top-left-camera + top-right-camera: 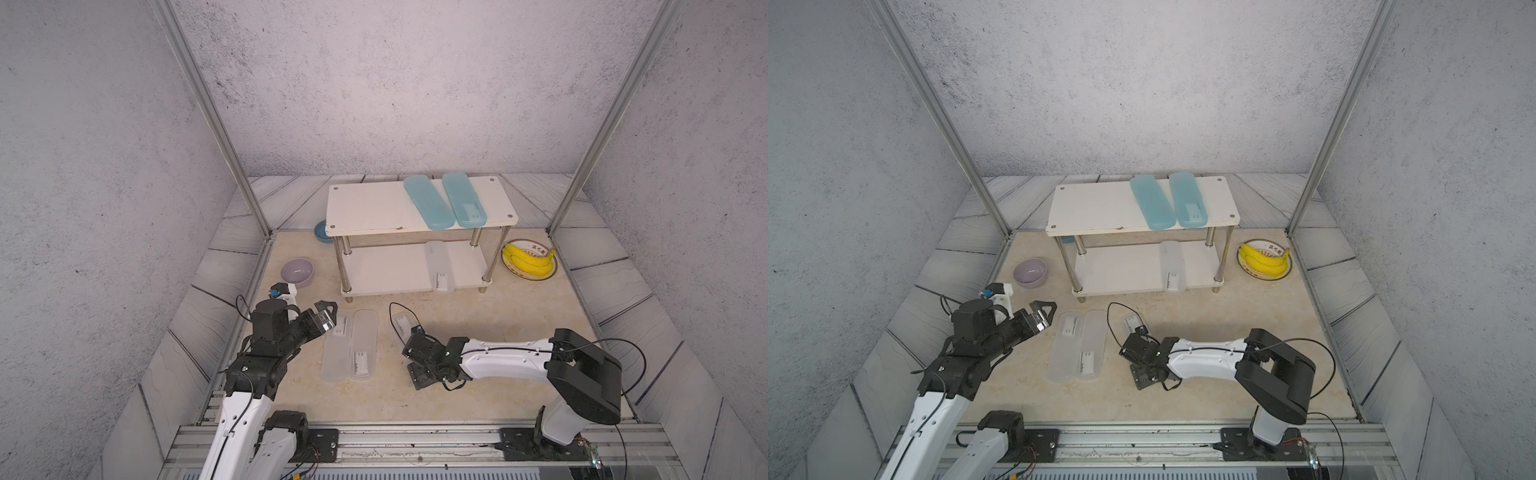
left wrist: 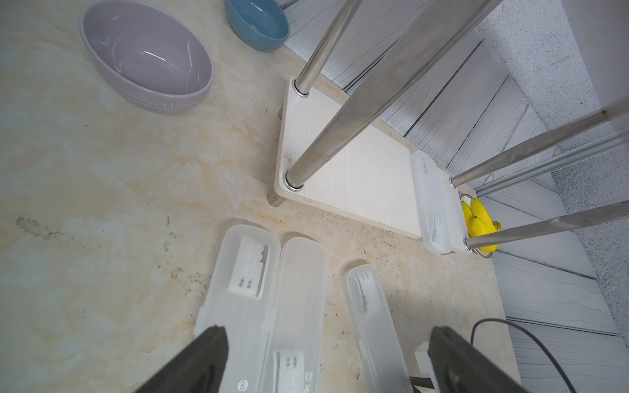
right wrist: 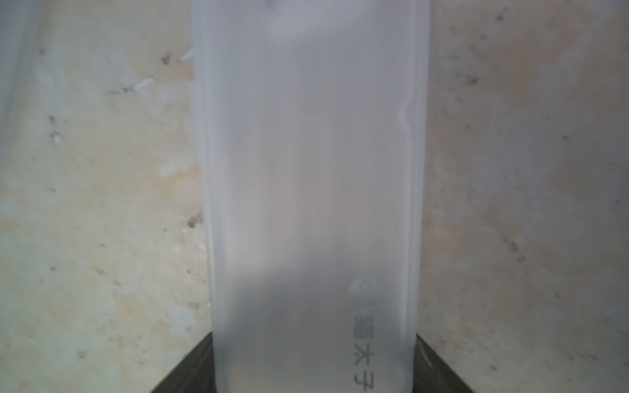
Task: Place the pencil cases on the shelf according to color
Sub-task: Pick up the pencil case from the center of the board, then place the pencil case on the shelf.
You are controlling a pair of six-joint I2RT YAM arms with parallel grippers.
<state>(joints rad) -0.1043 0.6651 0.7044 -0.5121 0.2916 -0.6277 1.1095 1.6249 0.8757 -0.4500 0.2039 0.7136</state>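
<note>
Straddling frosted white case (image 3: 306, 170) on table (image 1: 478, 332): right gripper (image 3: 313, 371), fingers (image 3: 194, 374) against both long edges, long axis running straight out between them; squeeze cannot tell. Left gripper (image 2: 328, 331) spread wide, empty, above two more white cases (image 1: 363, 345). Shelf (image 1: 365, 208): two teal cases (image 1: 428, 203) top tier, one white case (image 1: 438, 266) lower tier. Purple bowl (image 1: 296, 272) empty; bananas (image 1: 528, 259) in dish (image 1: 528, 277).

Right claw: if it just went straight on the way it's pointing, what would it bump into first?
Probably the frosted white case on the table: the right claw points down with it between the fingers, though how close is unclear.
</note>
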